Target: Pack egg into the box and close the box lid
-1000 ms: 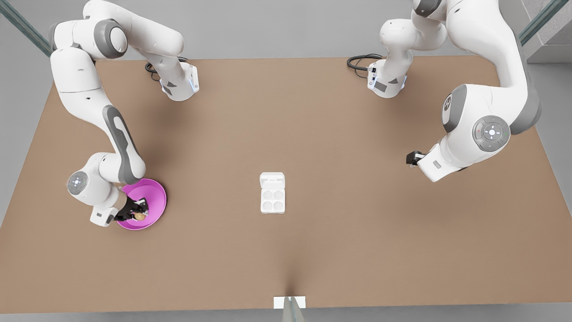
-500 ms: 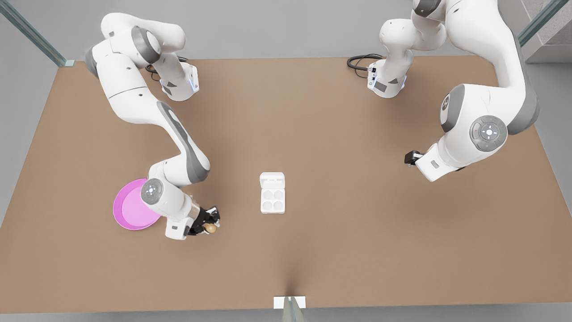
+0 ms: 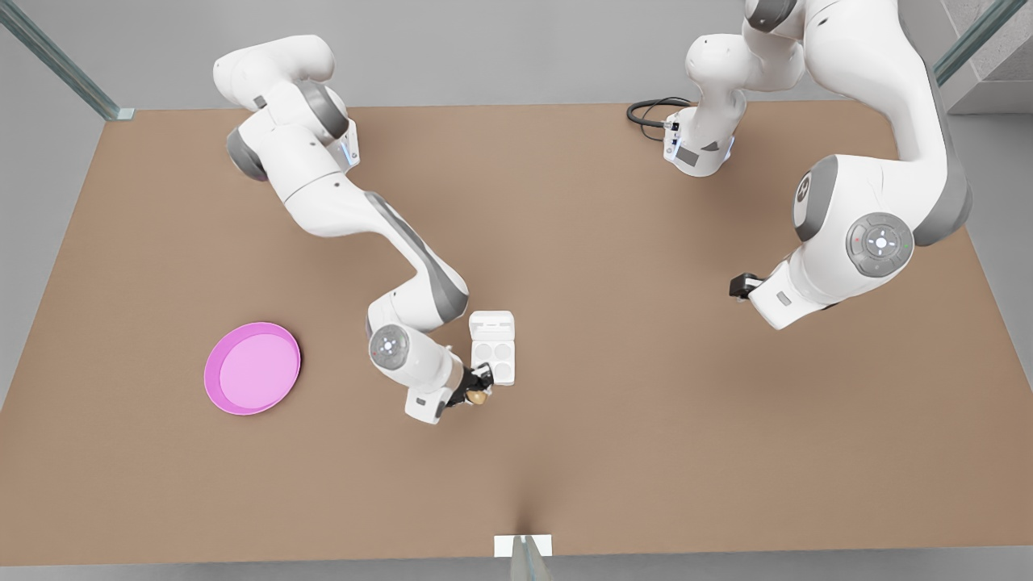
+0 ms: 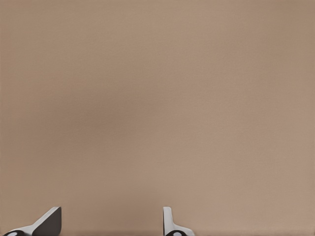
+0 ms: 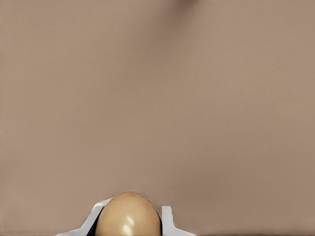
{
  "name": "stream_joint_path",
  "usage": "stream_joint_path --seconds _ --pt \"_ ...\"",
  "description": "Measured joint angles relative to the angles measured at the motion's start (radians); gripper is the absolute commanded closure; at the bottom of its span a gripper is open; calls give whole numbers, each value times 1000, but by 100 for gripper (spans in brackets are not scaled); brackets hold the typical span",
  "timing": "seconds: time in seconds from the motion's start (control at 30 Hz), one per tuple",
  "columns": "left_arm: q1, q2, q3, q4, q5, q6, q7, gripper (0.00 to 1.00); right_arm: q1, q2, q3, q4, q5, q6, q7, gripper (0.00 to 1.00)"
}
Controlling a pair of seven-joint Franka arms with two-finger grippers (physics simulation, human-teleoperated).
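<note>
Brown table [image 3: 613,452]; one egg [image 3: 478,397] gripped in right claw [image 3: 476,390], beside one box [image 3: 492,348]; left claw [image 4: 110,222] wide apart.

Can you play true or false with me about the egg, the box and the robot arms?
1. The right gripper holds the egg. True.
2. The egg already sits in a cup of the box. False: it is in the gripper, just beside the box's near corner on the front view's left.
3. The box lid is shut. False: it lies open, and all four cups look empty.
4. The pink plate has nothing on it. True.
5. The left gripper is holding something too. False: its fingers are open over bare table, and that arm waits at the front view's right.
</note>
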Motion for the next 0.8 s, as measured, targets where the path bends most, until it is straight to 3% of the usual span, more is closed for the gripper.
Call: stream_joint_path --seconds 0.57,0.77,0.8 --pt "0 2 -1 -2 0 1 -1 0 44 -80 31 -160 46 8 294 58" --pt "1 12 0 0 0 3 -1 0 12 -135 44 -252 47 11 355 56" --pt "1 14 -1 0 -7 4 -1 0 7 -140 44 -262 46 13 362 52"
